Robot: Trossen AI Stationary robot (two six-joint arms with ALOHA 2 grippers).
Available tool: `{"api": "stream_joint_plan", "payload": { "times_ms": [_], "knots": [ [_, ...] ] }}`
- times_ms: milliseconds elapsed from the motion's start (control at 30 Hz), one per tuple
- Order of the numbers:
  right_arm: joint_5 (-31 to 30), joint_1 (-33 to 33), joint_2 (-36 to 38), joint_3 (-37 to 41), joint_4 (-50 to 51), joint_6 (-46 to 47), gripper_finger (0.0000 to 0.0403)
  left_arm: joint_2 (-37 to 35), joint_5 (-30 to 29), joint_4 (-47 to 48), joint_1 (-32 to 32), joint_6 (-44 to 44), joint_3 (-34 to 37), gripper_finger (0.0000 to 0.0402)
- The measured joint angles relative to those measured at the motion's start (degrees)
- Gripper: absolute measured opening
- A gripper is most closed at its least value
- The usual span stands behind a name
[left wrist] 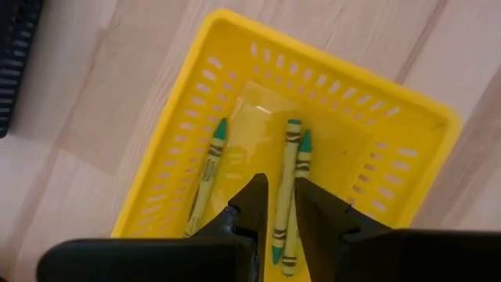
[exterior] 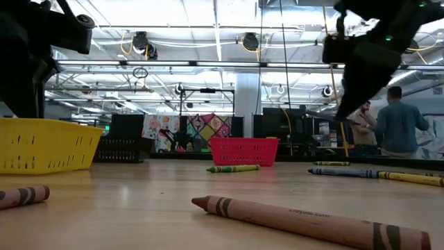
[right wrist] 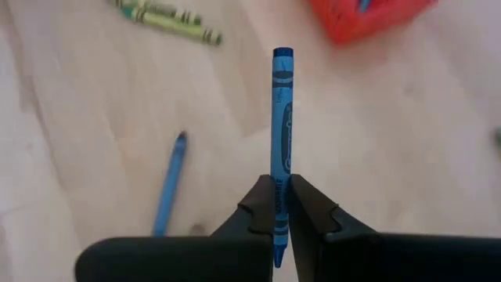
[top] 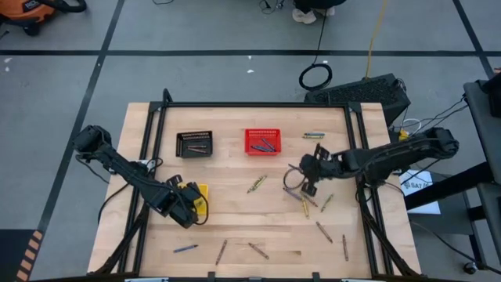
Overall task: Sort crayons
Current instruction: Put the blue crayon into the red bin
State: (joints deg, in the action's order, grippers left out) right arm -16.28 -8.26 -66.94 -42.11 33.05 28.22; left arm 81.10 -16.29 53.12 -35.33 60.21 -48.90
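Crayons: blue one [right wrist: 282, 133] is pinched in my R gripper [right wrist: 282, 205], lifted off the table w/ its tip pointing past the fingers; a 2nd blue crayon [right wrist: 169, 182] lies on the wood just beside, two yellow-green ones [right wrist: 167, 17] farther off, red basket [right wrist: 368, 17] beyond. My L gripper [left wrist: 282, 205] hangs over the yellow basket [left wrist: 235, 47], fingers part open w/ nothing between them, three yellow-green crayons [left wrist: 286, 188] lying in it. Others are scattered on the table [top: 235, 227], some in the black basket [top: 194, 144] at the far side.

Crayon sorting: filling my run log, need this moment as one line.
left gripper: open over yellow basket | right gripper: shut on blue crayon, lifted | red basket: blue crayons
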Motion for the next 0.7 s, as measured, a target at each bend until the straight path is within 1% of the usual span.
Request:
{"api": "stream_joint_plan", "payload": {
  "times_ms": [200,433,700],
  "knots": [
    [0.5,7.6,0.0,-1.3,-7.1,-9.3,0.0000,0.0,-0.1,-4.9,0.7,-3.6,0.0,0.0063],
    [7.6,16.2,-1.3,-1.3,-15.0,-17.8,0.0000,0.0,-0.5,-9.7,3.5,-5.6,0.0,0.0063],
    [16.7,23.8,-8.6,-1.9,-26.1,-29.2,0.0000,0.0,-0.6,-16.2,6.2,-6.6,0.0,0.0063]
  ]
}}
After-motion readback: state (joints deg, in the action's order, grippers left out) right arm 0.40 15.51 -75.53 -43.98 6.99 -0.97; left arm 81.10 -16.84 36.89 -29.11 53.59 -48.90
